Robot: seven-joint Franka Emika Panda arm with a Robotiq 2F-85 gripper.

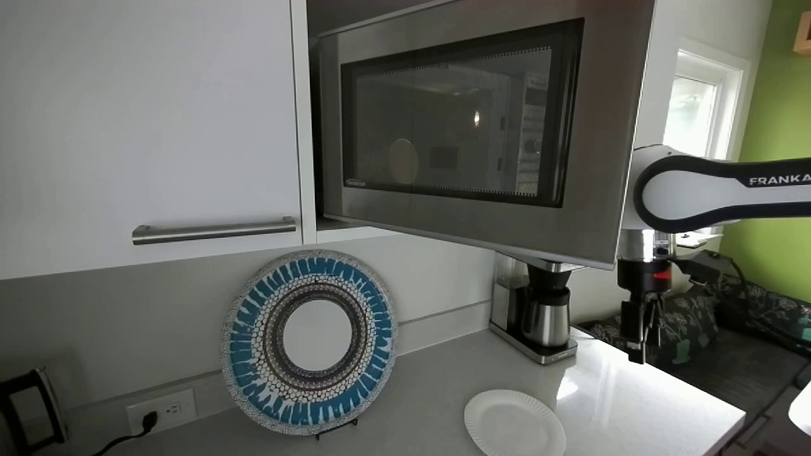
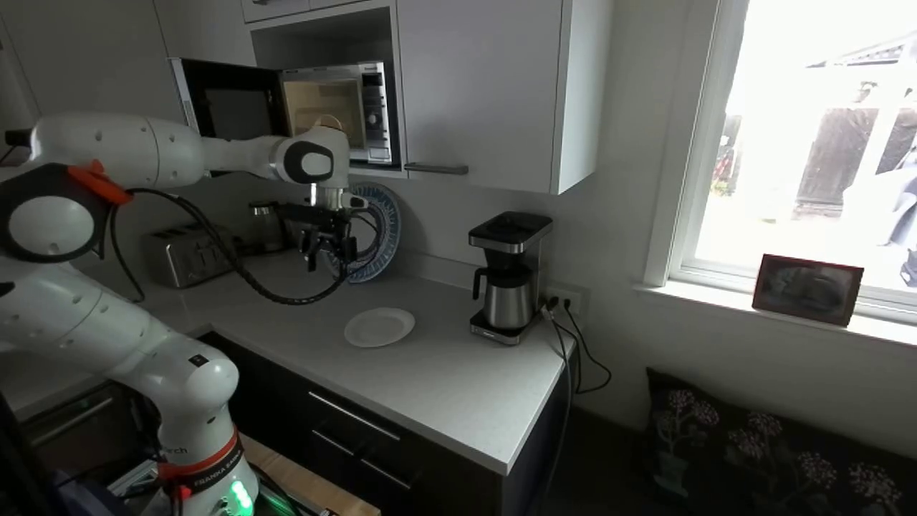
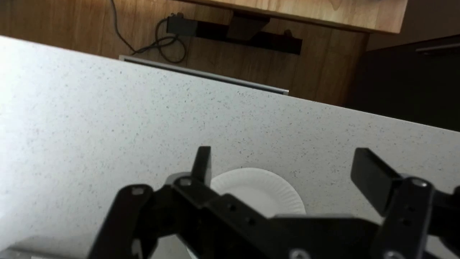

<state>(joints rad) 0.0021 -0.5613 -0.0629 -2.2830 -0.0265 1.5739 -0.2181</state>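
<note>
Wrist view: my gripper (image 3: pixel 282 160) stood spread wide, pinching nothing, with the paper plate (image 3: pixel 260 187) below on the counter (image 3: pixel 143 118); I judged a slow, straight descent best, as paper would bend easily. In an exterior view, that plate lay empty, left of the carafe (image 2: pixel 509 301), whose contents were hidden. In an exterior view, the microwave door (image 1: pixel 456 133) hung open.

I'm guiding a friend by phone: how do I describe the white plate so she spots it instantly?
Find the microwave, then the pale counter below it. Near the coffee maker, in front of the blue disc, lies the plate. Unlike that propped-up disc, it's plain white, lies flat and has a ridged rim.
</note>
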